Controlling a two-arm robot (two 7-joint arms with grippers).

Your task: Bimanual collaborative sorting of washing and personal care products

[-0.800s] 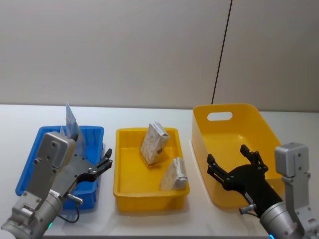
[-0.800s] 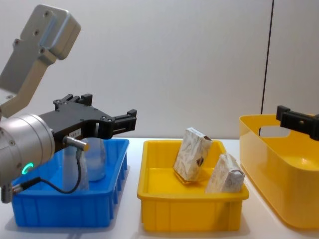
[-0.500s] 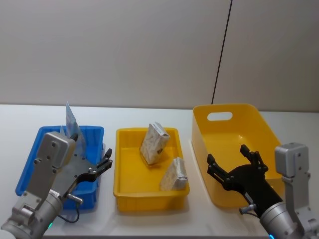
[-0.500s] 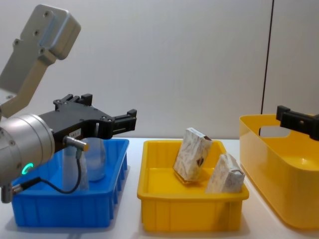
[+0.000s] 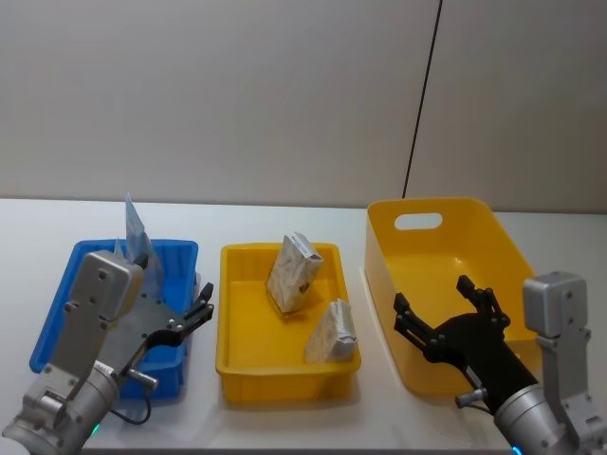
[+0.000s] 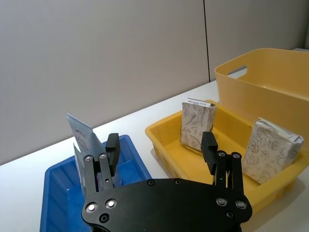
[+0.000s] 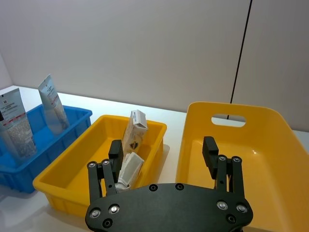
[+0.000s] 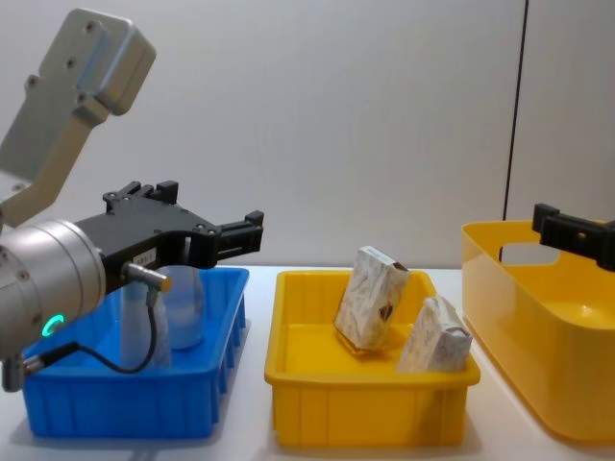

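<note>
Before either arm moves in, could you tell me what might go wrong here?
1. The far pack and near pack lean tilted in the yellow tray; a finger of an open tool could topple one instead of gripping it.
2. The squeeze tubes stand propped in the blue tray beyond the left tool; reaching in may knock them over.
3. The right tool hovers over the yellow bin and could clip its rim.

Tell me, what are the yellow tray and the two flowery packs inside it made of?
The yellow tray looks like hard plastic: smooth, slightly shiny, with a rounded moulded rim. The two packs look like printed paper or thin card, matt, with folded creased tops, though I can't be sure.
</note>
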